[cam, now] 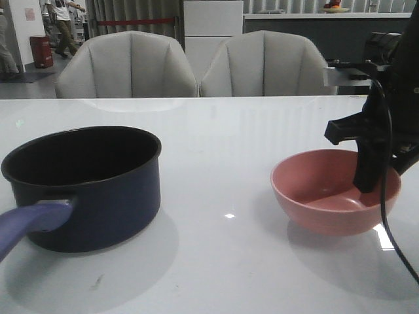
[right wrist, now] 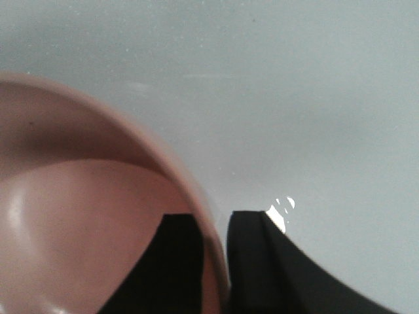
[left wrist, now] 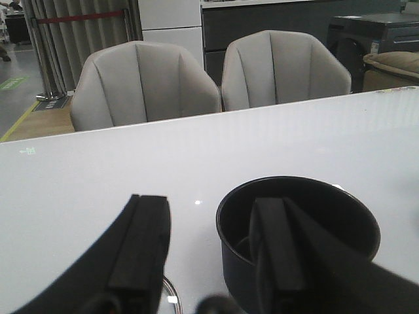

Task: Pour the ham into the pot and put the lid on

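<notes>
Lower right of frame: right gripper (right wrist: 209, 261) straddles the pink bowl (cam: 327, 196) rim, part open; left gripper (left wrist: 209, 252) apart above pot (cam: 98, 190).

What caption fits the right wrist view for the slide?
Right gripper fingers straddling the pink bowl's rim, one inside, one outside, above the white table.

A large open office or lab hall: a white glossy table (cam: 216, 131) with 2 grey padded chairs (cam: 127, 65) behind it, grey curtains (cam: 134, 16) and a red barrier tape (cam: 134, 21) at upper left, people walking (cam: 62, 23) on a distant floor.
</notes>
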You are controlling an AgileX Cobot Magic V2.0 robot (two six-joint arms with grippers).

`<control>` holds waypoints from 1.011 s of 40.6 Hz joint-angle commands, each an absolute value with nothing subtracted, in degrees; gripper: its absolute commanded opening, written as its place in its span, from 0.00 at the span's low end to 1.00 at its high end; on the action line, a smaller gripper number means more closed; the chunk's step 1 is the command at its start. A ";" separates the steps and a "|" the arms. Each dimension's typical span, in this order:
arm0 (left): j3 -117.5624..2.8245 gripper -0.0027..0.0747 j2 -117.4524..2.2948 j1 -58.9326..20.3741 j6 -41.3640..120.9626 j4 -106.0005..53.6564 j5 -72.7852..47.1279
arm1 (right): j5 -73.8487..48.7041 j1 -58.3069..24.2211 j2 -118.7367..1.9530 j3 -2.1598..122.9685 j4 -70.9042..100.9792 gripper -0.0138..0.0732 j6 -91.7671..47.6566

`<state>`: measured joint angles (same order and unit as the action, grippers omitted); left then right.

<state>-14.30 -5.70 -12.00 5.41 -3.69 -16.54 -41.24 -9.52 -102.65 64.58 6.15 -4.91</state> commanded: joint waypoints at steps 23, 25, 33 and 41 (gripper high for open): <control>-15.90 0.48 -6.53 -12.41 5.31 -3.93 -11.63 | -27.31 -9.94 -74.74 58.80 7.28 0.72 -6.48; -15.90 0.48 -6.53 -12.41 5.31 -3.93 -11.60 | -24.12 -10.70 -71.27 55.88 7.41 0.72 -6.48; -15.90 0.48 -6.53 -12.41 5.31 -3.93 -11.49 | -12.92 -15.05 -59.05 45.46 7.62 0.72 -6.48; -15.90 0.48 -6.53 -12.41 5.31 -3.93 -11.49 | -6.23 -17.56 -47.49 37.61 7.62 0.72 -6.48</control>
<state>-14.30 -5.70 -12.00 5.41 -3.69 -16.45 -13.41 -16.84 -52.73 38.48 7.58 -6.00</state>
